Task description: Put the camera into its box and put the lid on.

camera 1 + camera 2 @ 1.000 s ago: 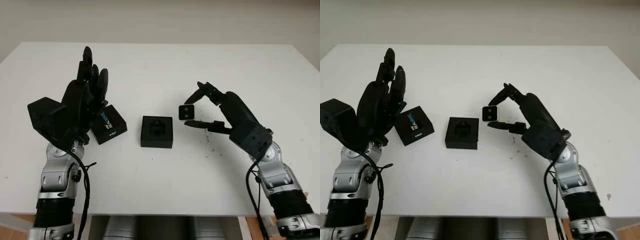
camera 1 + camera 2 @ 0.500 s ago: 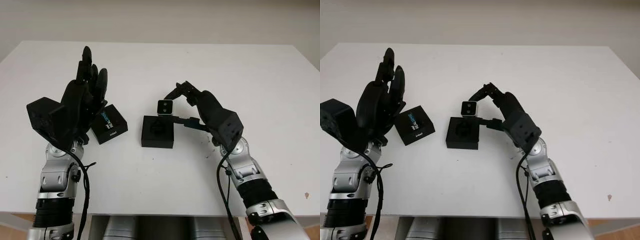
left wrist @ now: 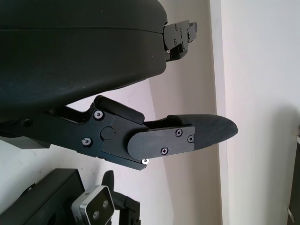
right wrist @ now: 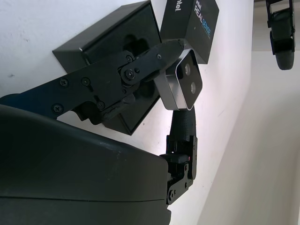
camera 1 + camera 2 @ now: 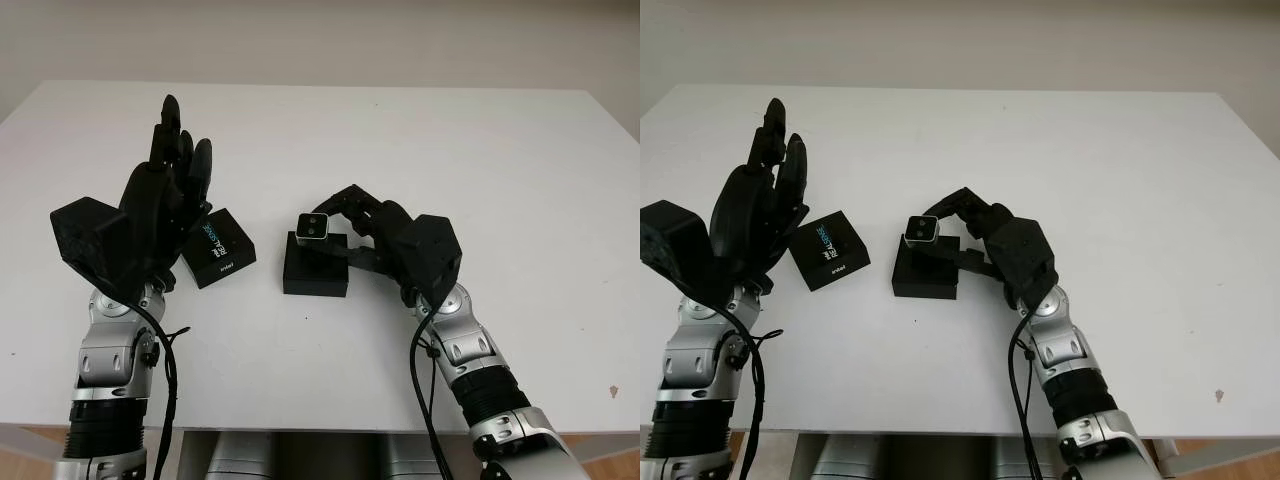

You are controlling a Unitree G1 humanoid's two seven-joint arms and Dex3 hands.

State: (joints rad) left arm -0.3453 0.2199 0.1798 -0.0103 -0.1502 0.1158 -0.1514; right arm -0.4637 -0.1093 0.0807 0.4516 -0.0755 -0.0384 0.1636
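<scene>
From the head camera's left eye I see my right hand (image 5: 345,225) pinching the small silver camera (image 5: 315,227) between its fingertips, just above the far edge of the open black box (image 5: 315,277) that sits mid-table (image 5: 400,130). The camera is not yet in its seat, so I judge the first half of the job close but unfinished. The right eye shows the same layout: the lid (image 5: 829,251), a black square with blue lettering, lies flat on the table near the box on its left side, untouched, and my left hand (image 5: 755,215) is raised above the table just beside it, open and holding nothing. In the left wrist view the open hand's finger crosses the frame, with the table edge behind it and, in one corner, a piece of the box and the camera's two-lens face held over it. The right wrist view gives me the best look: one finger and the thumb clamp the camera's body, its lens face pointing outward, with the box's moulded recess (image 4: 129,49) directly behind and the lid beyond that. What remains, I reckon, is lowering and releasing the camera into the recess, then fetching the lid and seating it.
</scene>
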